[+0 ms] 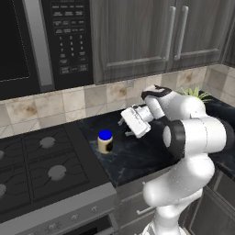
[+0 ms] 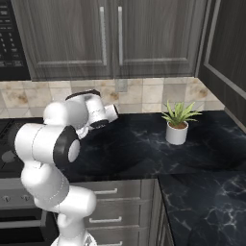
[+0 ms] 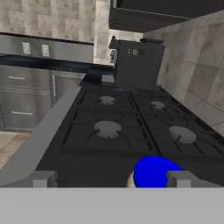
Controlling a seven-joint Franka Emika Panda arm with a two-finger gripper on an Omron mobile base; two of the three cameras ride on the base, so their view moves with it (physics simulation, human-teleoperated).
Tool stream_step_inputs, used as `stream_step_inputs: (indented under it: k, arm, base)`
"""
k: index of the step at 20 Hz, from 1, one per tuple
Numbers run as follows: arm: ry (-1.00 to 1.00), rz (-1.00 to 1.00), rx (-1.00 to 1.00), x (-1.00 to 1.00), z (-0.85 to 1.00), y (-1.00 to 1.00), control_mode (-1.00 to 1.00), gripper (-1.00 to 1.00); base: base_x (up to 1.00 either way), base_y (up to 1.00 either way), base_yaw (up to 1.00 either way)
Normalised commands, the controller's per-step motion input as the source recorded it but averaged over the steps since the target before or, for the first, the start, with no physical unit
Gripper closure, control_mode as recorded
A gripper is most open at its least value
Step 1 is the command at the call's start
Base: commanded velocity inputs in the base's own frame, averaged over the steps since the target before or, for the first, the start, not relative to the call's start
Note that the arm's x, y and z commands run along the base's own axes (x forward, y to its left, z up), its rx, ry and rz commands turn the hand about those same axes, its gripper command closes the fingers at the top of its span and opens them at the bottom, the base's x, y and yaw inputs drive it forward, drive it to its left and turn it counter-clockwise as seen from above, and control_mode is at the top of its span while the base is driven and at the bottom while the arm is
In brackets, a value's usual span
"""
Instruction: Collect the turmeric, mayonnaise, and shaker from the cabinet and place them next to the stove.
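The mayonnaise [image 1: 105,142], a stout jar with a bright blue lid, stands upright on the black marbled countertop [image 1: 137,158], just right of the stove [image 1: 46,165]. My gripper [image 1: 124,128] hovers a little right of and above the jar, not touching it, pointing toward the stove. In the hand view the fingertips [image 3: 43,178] stand wide apart, so the gripper [image 3: 113,179] is open. The blue lid of the mayonnaise [image 3: 154,172] shows low between them, with the stove [image 3: 131,127] stretching beyond. The turmeric, the shaker and the cabinet with open shelves are out of view.
A black microwave [image 1: 46,41] hangs over the stove. Grey wood-grain wall doors [image 1: 137,32] with silver handles hang above the counter. A potted plant [image 2: 177,125] stands at the back right. A dark box-shaped appliance [image 3: 138,65] sits beyond the stove's far side.
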Motion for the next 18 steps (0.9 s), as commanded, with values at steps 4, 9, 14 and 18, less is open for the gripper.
stream_step_inputs:
  k: [4, 9, 14, 18]
  arm:
    - [-0.06, -0.01, 0.00, -1.00, 0.44, -0.07, -1.00, -1.00]
    - [-0.02, -0.04, 0.00, -1.00, 0.41, -0.01, -1.00, -1.00]
    - [0.00, -0.08, 0.00, -1.00, 0.29, 0.10, -1.00, -1.00]
    - [0.03, -0.11, 0.00, -0.91, 0.20, 0.27, -1.00, -1.00]
  base:
    - [0.00, 0.00, 0.00]
    - [0.00, 0.00, 0.00]
    - [0.00, 0.00, 0.00]
    - [0.00, 0.00, 0.00]
